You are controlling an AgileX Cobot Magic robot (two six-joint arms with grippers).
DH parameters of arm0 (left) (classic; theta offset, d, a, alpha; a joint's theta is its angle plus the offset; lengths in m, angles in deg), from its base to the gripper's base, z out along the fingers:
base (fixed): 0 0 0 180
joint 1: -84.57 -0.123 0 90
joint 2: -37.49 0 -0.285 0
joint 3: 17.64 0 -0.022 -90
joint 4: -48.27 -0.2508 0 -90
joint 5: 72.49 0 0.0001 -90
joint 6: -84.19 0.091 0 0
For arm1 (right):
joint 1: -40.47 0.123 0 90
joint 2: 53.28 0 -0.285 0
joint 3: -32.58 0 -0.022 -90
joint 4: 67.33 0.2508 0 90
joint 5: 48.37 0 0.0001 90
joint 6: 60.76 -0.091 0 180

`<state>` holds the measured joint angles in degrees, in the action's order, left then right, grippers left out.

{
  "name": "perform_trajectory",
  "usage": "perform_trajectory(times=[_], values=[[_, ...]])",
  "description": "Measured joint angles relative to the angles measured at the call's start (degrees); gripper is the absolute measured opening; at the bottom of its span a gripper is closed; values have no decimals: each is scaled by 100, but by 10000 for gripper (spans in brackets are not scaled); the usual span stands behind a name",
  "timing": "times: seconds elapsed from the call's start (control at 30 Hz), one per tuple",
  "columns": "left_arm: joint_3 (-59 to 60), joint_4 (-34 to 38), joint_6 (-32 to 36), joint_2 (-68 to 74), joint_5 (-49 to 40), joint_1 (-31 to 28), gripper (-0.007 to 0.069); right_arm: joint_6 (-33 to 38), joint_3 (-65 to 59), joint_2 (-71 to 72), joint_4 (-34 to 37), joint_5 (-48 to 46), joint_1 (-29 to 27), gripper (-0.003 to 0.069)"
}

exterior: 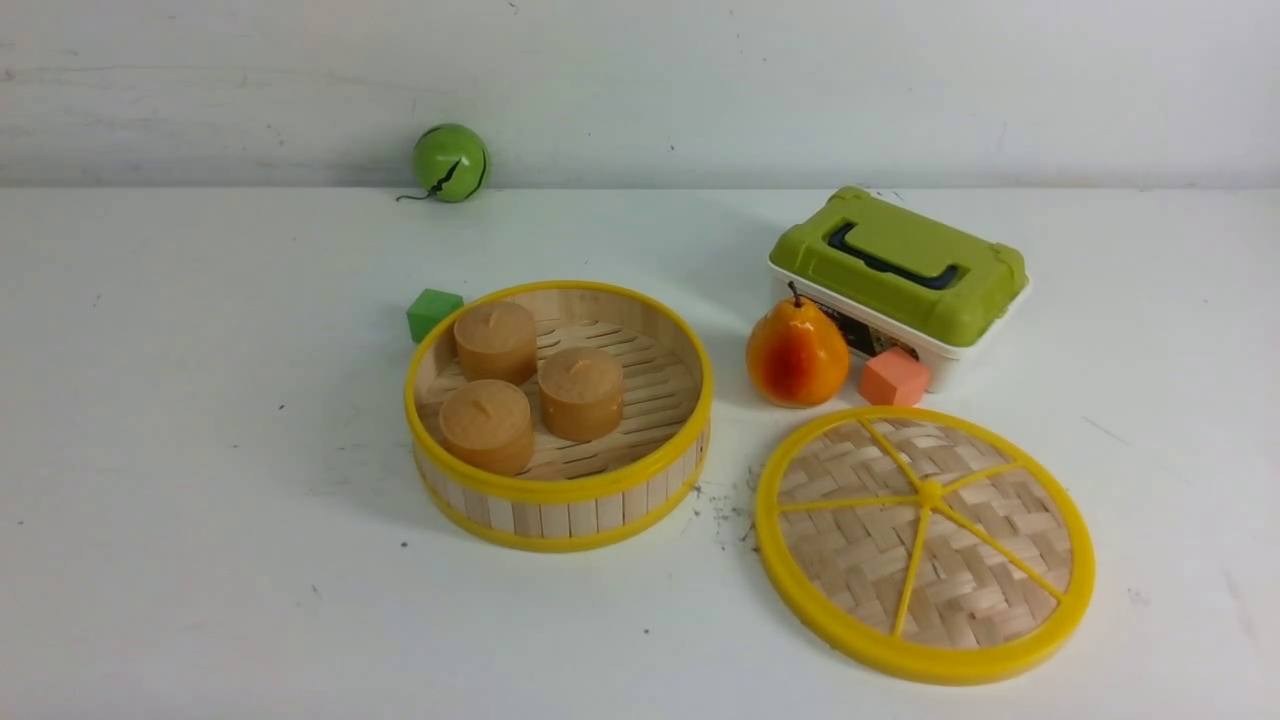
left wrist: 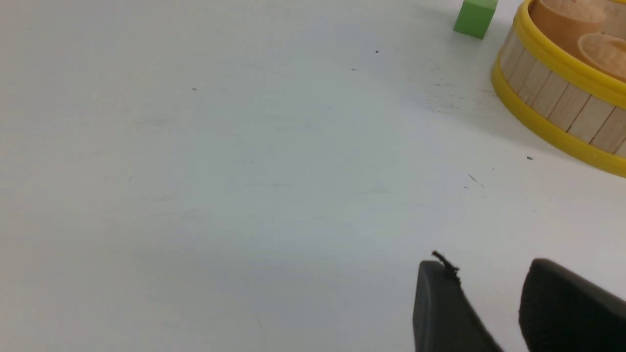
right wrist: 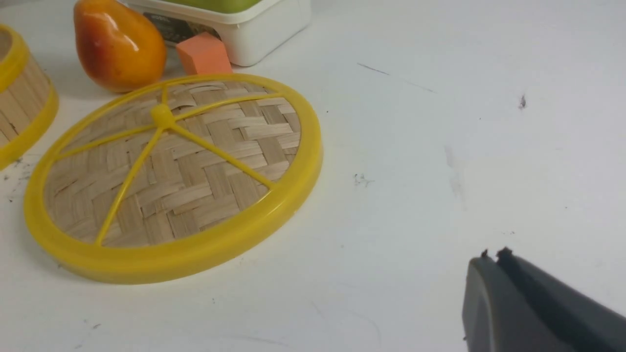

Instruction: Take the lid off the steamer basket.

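Note:
The steamer basket (exterior: 558,500) stands uncovered at the table's middle with three brown round buns (exterior: 580,392) inside; its wall also shows in the left wrist view (left wrist: 557,105) and the right wrist view (right wrist: 19,98). The lid (exterior: 925,540), woven bamboo with a yellow rim and spokes, lies flat on the table to the basket's right; it also shows in the right wrist view (right wrist: 171,176). My left gripper (left wrist: 486,274) is open and empty over bare table, well short of the basket. My right gripper (right wrist: 494,256) is shut and empty, clear of the lid. Neither gripper shows in the front view.
A pear (exterior: 797,355) and an orange cube (exterior: 893,378) stand just behind the lid, before a white box with a green lid (exterior: 900,265). A green cube (exterior: 433,312) sits behind the basket's left side. A green ball (exterior: 450,162) rests at the back wall.

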<state>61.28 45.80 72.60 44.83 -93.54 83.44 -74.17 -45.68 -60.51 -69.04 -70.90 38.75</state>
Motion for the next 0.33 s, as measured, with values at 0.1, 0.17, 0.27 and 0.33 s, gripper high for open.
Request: perform_trajectory(times=[0.1,0.17,0.27,0.33], values=[[0,0,0,0,0,0,239,0,0,0,0,0,0,3],[0,0,0,0,0,0,239,0,0,0,0,0,0,3],[0,0,0,0,0,0,239,0,0,0,-6,0,0,5],[0,0,0,0,0,0,239,0,0,0,-6,0,0,6]])
